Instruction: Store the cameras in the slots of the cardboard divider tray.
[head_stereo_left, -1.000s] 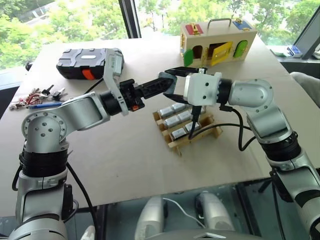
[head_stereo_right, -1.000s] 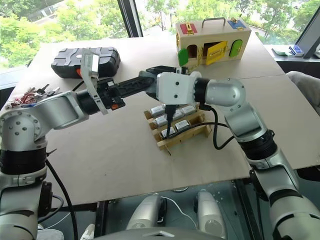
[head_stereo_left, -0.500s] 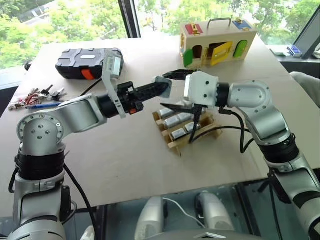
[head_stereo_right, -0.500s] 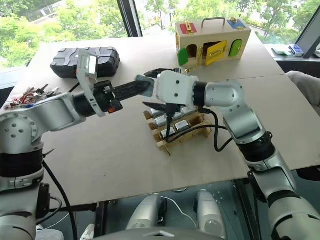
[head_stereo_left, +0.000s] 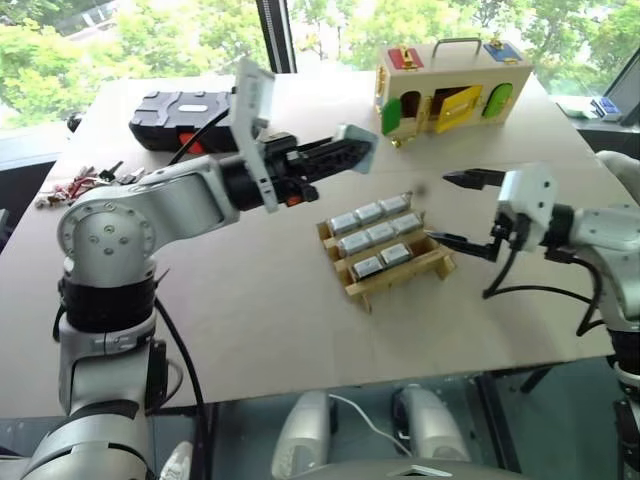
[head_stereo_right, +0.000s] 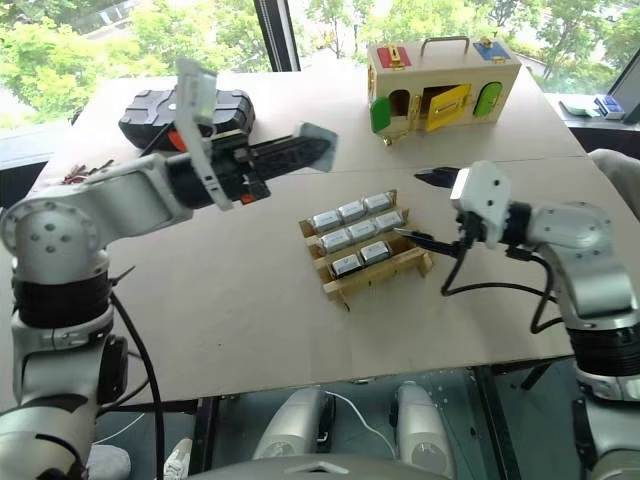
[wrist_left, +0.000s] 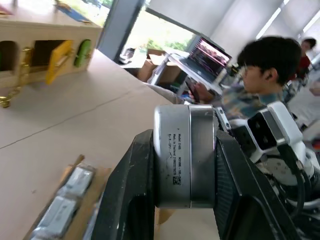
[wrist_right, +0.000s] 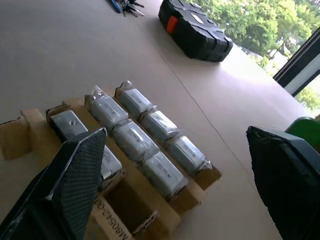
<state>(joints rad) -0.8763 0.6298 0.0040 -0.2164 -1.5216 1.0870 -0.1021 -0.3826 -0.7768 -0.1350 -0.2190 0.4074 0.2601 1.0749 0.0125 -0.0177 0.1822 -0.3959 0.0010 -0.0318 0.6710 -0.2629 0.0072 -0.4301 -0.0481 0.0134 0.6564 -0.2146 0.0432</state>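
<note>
I hold one camera (wrist_left: 184, 155) clamped in my left end effector (head_stereo_left: 345, 150); right end effector (head_stereo_left: 462, 210) gapes empty. Eight cameras fill the cardboard divider tray (head_stereo_left: 400, 275) mid-desk; one slot remains.

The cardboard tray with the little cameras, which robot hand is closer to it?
Right. The right gripper, open, sits just beside the cardboard tray. The left gripper holds a camera up above it, farther off.
</note>
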